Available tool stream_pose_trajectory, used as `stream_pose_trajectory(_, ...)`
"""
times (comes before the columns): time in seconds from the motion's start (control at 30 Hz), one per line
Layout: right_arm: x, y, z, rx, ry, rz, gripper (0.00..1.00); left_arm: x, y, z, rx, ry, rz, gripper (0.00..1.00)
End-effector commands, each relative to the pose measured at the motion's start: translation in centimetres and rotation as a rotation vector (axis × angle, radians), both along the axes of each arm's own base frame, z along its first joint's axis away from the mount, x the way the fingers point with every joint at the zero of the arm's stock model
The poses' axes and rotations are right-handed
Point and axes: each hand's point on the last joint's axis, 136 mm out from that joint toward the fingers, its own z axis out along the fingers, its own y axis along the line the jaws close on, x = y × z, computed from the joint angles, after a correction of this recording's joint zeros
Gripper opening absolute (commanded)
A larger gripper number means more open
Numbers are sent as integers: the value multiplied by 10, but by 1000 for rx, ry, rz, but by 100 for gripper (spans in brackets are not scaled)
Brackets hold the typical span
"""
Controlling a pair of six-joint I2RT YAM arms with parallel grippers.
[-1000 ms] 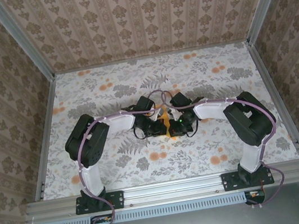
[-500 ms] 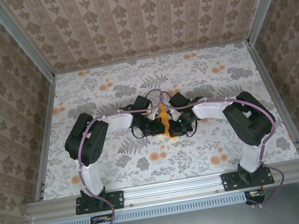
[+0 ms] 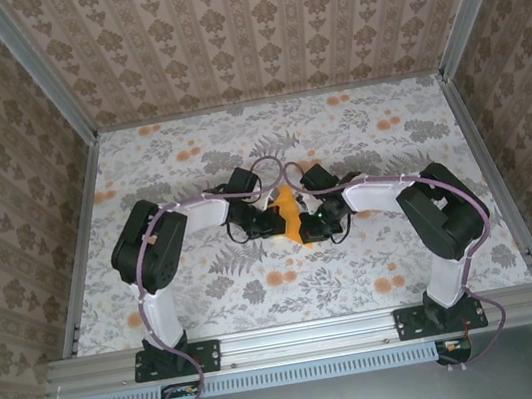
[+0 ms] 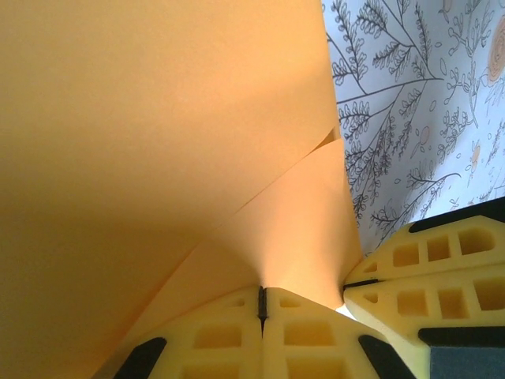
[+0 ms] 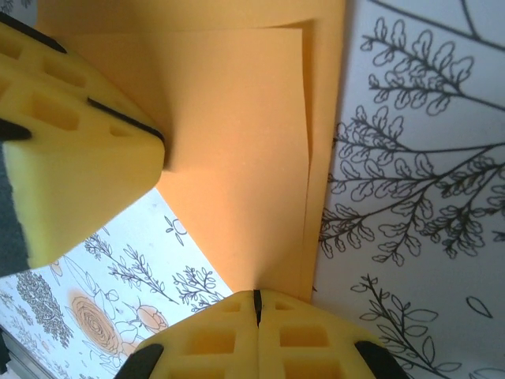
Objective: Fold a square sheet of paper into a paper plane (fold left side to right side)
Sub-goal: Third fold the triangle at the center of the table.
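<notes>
Square sheet of paper (image 3: 291,218), bright orange, sits at the middle of the floral table (image 3: 188,151), pinched between the two arms where their wrists meet. The left gripper (image 4: 262,294) has its yellow fingers pressed together on the paper's near edge. The right gripper (image 5: 255,296) is clamped on it in the same way, with no gap between its pads. In the left wrist view the two grippers sit just beside each other, almost touching.

The step in hand looks like the left-to-right fold itself. The sheet is already doubled over, and in the right wrist view two layers show, the upper one stopping a little short of the lower one's long edge. In the left wrist view the paper billows up toward the camera, so the fold seems loose rather than creased flat.

The next move probably calls for sliding the upper layer until the two free edges line up. The doubled sheet would then need laying down and pressing along the fold line. If either pinch slipped, the layers would likely skew.

From above, the paper reads as a narrow strip whose long axis runs roughly from the arm bases toward the far wall, slightly tilted. It has a pointed nose already, and it points toward the arm bases. Which long side is the closed fold cannot be told from above.
</notes>
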Motion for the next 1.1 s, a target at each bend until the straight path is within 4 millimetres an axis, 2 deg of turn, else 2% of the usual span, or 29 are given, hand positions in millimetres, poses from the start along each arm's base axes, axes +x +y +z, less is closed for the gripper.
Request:
stream_pose_trajectory(0.0,-28,-41,-32,-202,109,-13,0,23,56,-32,193,-45,99,0)
stream_pose_trajectory(0.23,-28,-40,-30,-194,106,-12,0,44,71,-27,194,-63,131,0)
stream_pose_trajectory(0.4,-28,-38,-27,-182,103,-14,0,47,77,-26,214,-76,131,0)
stream_pose_trajectory(0.43,-28,-38,-26,-178,103,-13,0,53,87,-26,215,-72,159,0)
stream_pose_trajectory(0.5,-26,-34,-24,-161,98,-14,0,54,91,-24,213,-74,167,0)
stream_pose_trajectory(0.6,-19,-24,-18,-104,71,-19,0,55,90,-14,196,-92,169,0)
stream_pose_trajectory(0.7,-6,-8,-1,-12,9,-19,1,58,87,7,160,-125,169,6)
stream_pose_trajectory(0.8,8,1,21,42,-81,-19,12,59,89,32,133,-161,185,12)
stream_pose_trajectory(0.9,21,-4,41,31,-183,-17,26,56,94,51,107,-179,218,20)
stream_pose_trajectory(0.97,28,-11,50,-2,-251,-8,36,50,94,56,86,-170,239,25)
stream_pose_trajectory(1.03,38,-18,55,-50,-327,16,46,43,94,53,72,-129,280,37)
stream_pose_trajectory(1.07,41,-18,56,-54,-351,31,50,40,90,53,48,-113,293,39)
